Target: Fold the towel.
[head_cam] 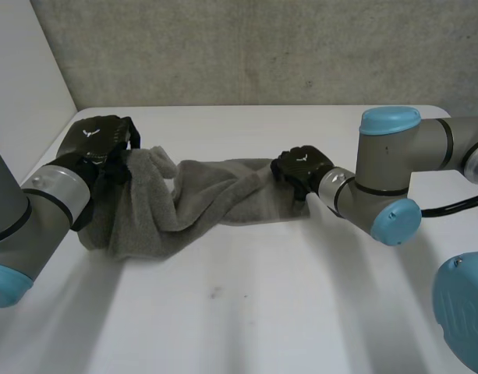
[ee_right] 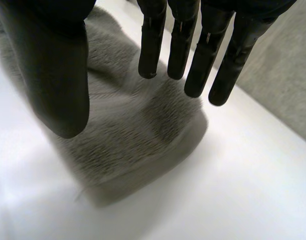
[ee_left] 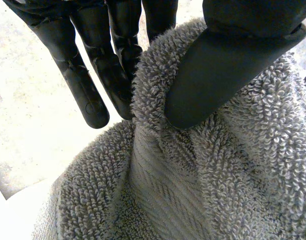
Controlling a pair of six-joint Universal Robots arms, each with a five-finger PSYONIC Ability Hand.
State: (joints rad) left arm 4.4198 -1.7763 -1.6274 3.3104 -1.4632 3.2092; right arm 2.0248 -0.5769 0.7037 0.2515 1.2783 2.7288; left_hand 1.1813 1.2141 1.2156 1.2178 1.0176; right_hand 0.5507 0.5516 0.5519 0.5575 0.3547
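A grey terry towel (head_cam: 192, 199) lies bunched and twisted across the white table (head_cam: 262, 312), stretched between my two hands. My left hand (head_cam: 98, 142) holds the towel's left end lifted off the table. In the left wrist view its thumb (ee_left: 227, 65) pinches a fold of the towel (ee_left: 217, 175) against the fingers (ee_left: 88, 85). My right hand (head_cam: 301, 166) is at the towel's right end. In the right wrist view its fingers (ee_right: 150, 45) are straight and spread from the thumb, just above the towel's end (ee_right: 133, 135), which rests flat on the table.
A grey wall (head_cam: 262, 47) runs along the table's far edge and a white panel (head_cam: 20, 70) closes the left side. My right arm's elbow (head_cam: 387, 179) hangs over the table's right part. Bare table lies in front of the towel.
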